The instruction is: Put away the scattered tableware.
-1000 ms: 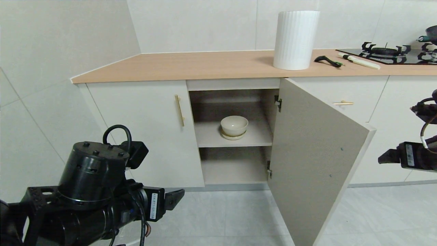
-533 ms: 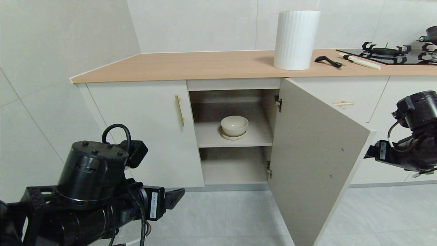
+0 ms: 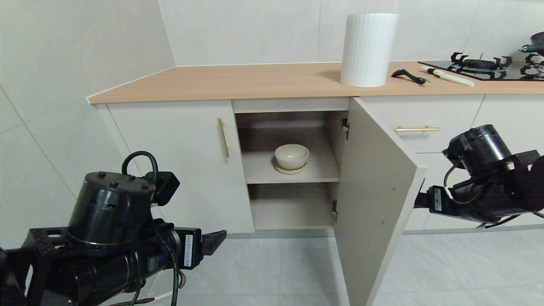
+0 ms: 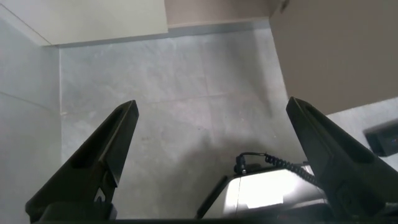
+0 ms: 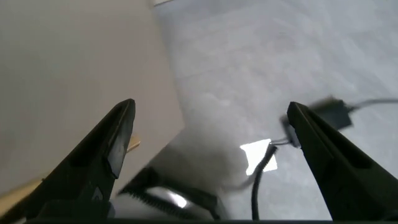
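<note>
The bowl (image 3: 291, 155) sits upright on a plate (image 3: 290, 171), mid-width on the upper shelf (image 3: 263, 170) of the open cabinet. I judge both to be glazed ceramic: stiff, slippery and breakable. If I lift them, I should grip across the rim, not the curved wall.

The cabinet door (image 3: 378, 191) stands half open. It looks like a rigid, light panel swinging on hinges, best pushed on its outer face near the free edge.

My right gripper (image 5: 208, 124) is at that outer face with its fingers spread wide, holding nothing. I cannot tell whether it touches the door.

My left gripper (image 4: 211, 118) hangs low over the floor (image 3: 276, 272), likewise spread and empty, well apart from the door's swing.
</note>
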### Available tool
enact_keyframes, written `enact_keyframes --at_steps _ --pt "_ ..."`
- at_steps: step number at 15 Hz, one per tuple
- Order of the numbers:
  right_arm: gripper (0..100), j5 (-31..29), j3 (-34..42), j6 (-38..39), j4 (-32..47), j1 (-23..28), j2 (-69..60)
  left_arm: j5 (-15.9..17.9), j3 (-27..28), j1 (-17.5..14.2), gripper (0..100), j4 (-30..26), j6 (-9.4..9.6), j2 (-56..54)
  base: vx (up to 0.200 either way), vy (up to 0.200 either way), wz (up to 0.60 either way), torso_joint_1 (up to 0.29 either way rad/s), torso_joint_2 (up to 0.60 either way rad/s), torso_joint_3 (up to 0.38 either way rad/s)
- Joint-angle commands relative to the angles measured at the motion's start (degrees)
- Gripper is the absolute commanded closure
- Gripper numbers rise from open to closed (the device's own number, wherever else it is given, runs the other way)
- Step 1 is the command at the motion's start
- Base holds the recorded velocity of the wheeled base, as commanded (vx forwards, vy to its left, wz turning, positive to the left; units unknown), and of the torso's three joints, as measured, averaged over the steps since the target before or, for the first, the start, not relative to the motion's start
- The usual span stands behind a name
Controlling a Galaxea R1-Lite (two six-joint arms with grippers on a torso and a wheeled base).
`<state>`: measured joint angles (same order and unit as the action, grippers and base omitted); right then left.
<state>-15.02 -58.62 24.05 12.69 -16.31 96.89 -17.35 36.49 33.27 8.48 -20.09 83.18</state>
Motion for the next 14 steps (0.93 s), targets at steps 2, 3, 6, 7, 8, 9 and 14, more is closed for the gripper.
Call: enact_keyframes --at_steps 2,3,6,7,8,9,14 --pt "0 0.25 -1.14 -0.15 -4.43 -8.47 2.95 0.12 0.25 -1.8 0 0.04 0.05 0.32 0.0 0.0 0.0 0.0 0.0 0.0" --pt "0 0.25 -2.28 -0.59 -7.94 -10.32 5.06 0.12 0.25 -2.07 0 0.04 0.05 0.32 0.0 0.0 0.0 0.0 0.0 0.0" --pt "0 0.25 -7.82 -0.85 -10.05 -15.33 11.48 0.38 0.95 -3.12 0 -0.05 0.05 0.67 0.0 0.0 0.0 0.0 0.0 0.0" --pt "0 0.25 -10.63 -0.85 -10.05 -15.77 14.2 0.3 1.04 -3.12 0 -0.05 0.05 0.58 0.0 0.0 0.0 0.0 0.0 0.0" --pt "0 0.25 -13.97 -0.76 -10.14 -15.77 17.19 0.3 1.04 -3.12 0 -0.05 0.05 0.58 0.0 0.0 0.0 0.0 0.0 0.0" --pt "0 0.17 -17.31 -0.59 -10.14 -15.77 19.92 0.3 1.04 -3.12 0 -0.05 0.05 0.58 0.0 0.0 0.0 0.0 0.0 0.0" --pt "0 -0.1 -20.48 -0.15 -10.23 -15.77 23.7 0.21 1.04 -3.12 0 -0.05 0.05 0.41 0.0 0.0 0.0 0.0 0.0 0.0"
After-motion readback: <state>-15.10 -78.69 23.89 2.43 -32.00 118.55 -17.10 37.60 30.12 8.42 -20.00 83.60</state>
